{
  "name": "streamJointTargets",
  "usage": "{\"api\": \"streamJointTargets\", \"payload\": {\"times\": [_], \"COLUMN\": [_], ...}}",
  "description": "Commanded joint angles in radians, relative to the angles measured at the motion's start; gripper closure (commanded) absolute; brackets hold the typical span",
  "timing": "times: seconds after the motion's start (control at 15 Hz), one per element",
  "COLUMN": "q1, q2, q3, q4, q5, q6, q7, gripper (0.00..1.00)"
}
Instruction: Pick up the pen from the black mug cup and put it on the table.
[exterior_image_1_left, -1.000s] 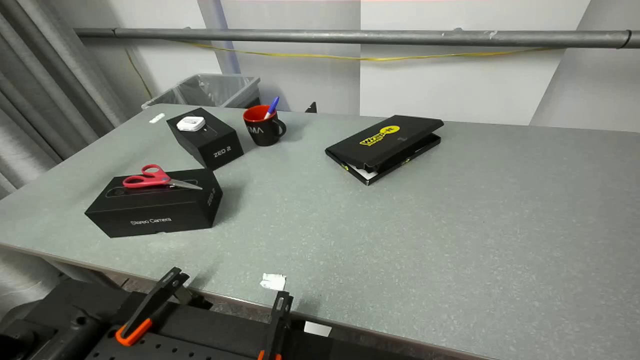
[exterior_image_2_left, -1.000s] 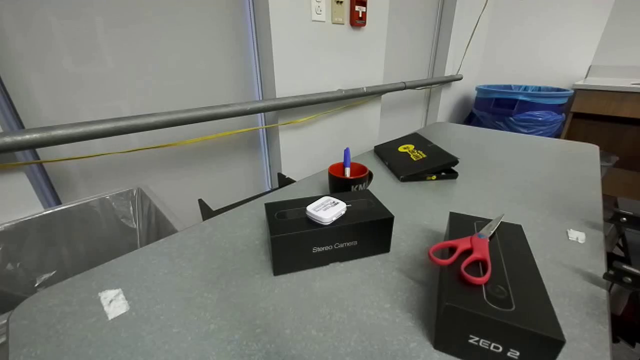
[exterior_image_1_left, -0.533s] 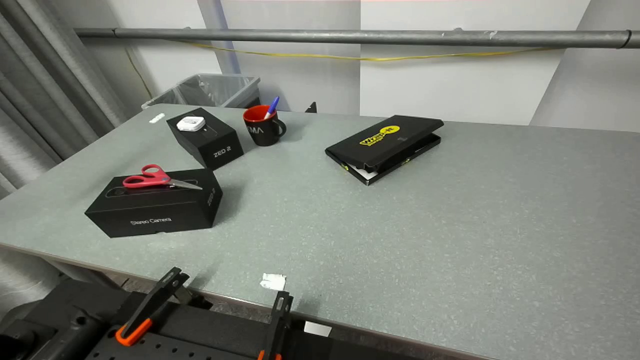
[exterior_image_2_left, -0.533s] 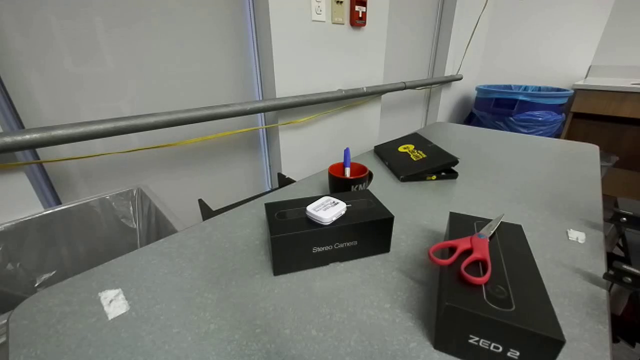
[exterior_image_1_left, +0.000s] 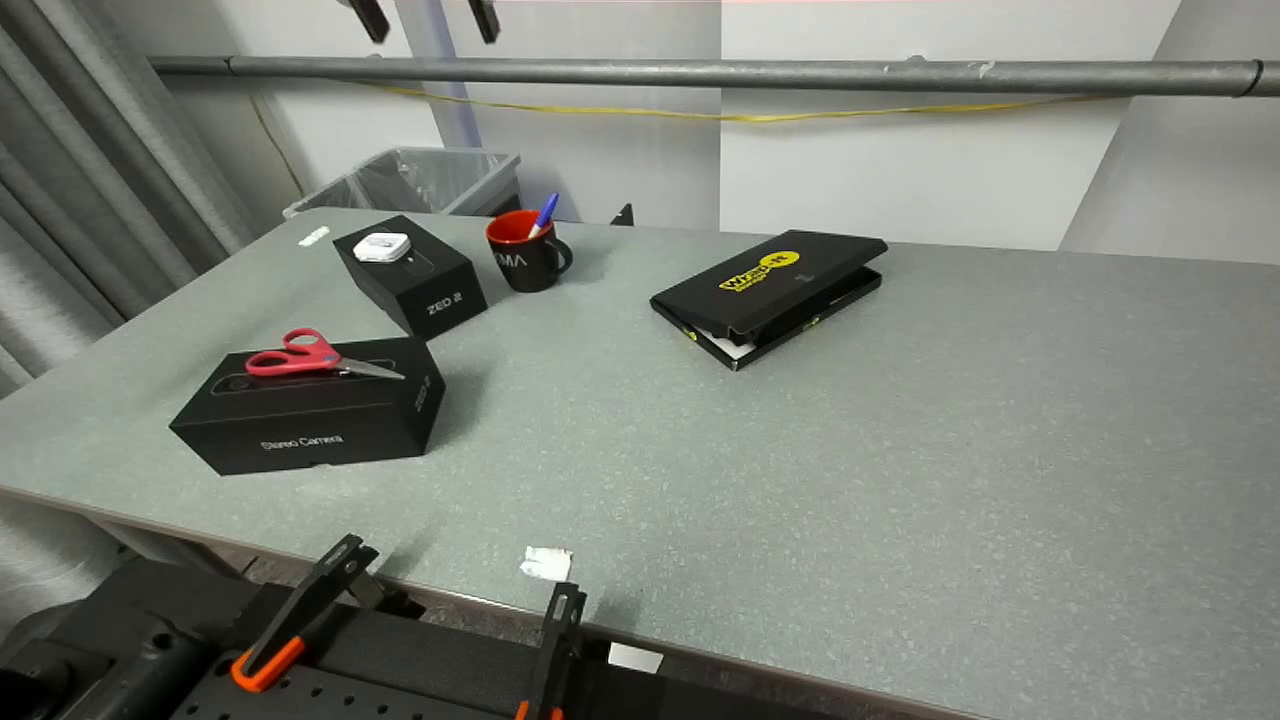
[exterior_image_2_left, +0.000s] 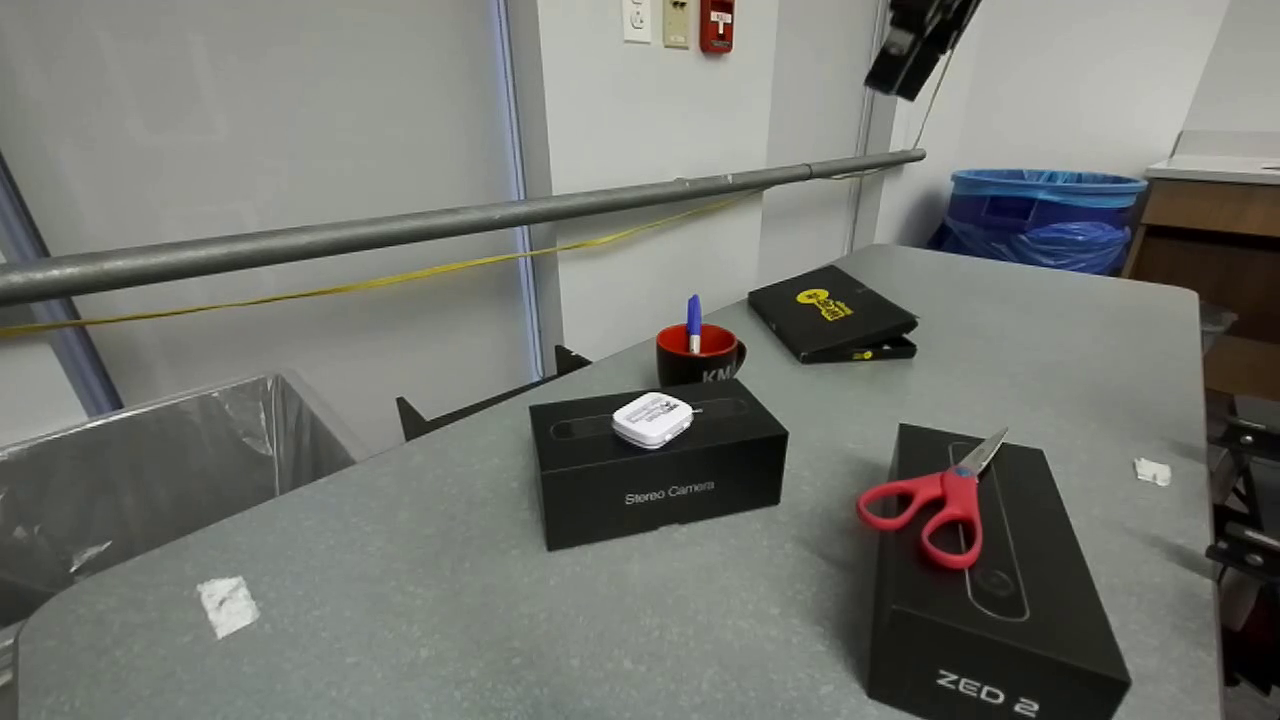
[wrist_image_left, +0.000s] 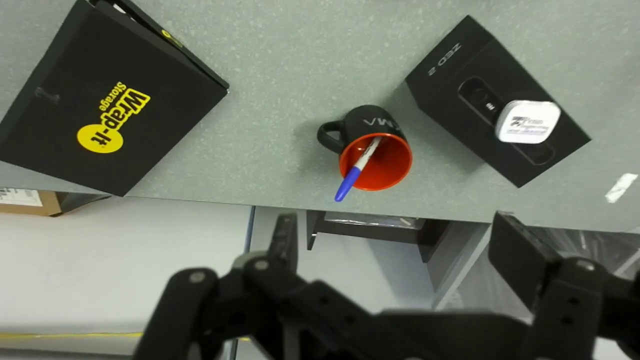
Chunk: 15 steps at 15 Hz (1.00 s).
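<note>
Well below the wide-spread, empty jaws, pen (wrist_image_left: 359, 168) leans in black mug (wrist_image_left: 389, 156), blue end past the rim. Wrist view: it's up-left of mid-gap, long axis diagonal to the jaws' closing line.

Black mug cup (wrist_image_left: 387, 161) was open from above; nearer camera box (wrist_image_left: 472, 117) stood close; wider stretch of table (wrist_image_left: 270, 107) separated Wrap-It box (wrist_image_left: 112, 100).
</note>
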<state>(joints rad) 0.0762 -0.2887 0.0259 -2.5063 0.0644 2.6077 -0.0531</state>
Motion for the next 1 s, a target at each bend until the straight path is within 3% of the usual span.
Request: {"api": "streamJointTargets", "payload": {"times": [0.0, 0.07, 0.13, 0.47, 0.93], "q1": [-0.040, -0.025, -0.028, -0.030, -0.023], "q2": [0.221, 0.233, 0.161, 0.232, 0.482], "q3": [0.005, -0.005, 0.000, -0.001, -0.024], "q4": [0.124, 0.143, 0.065, 0.129, 0.209], "q5": [-0.029, 0.016, -0.002, 0.002, -0.225], "q6": [0.082, 0.058, 0.064, 0.064, 0.257], "q7": [0.065, 0.040, 0.025, 0.026, 0.317], "gripper": [0.00, 0.00, 0.00, 0.00, 0.00]}}
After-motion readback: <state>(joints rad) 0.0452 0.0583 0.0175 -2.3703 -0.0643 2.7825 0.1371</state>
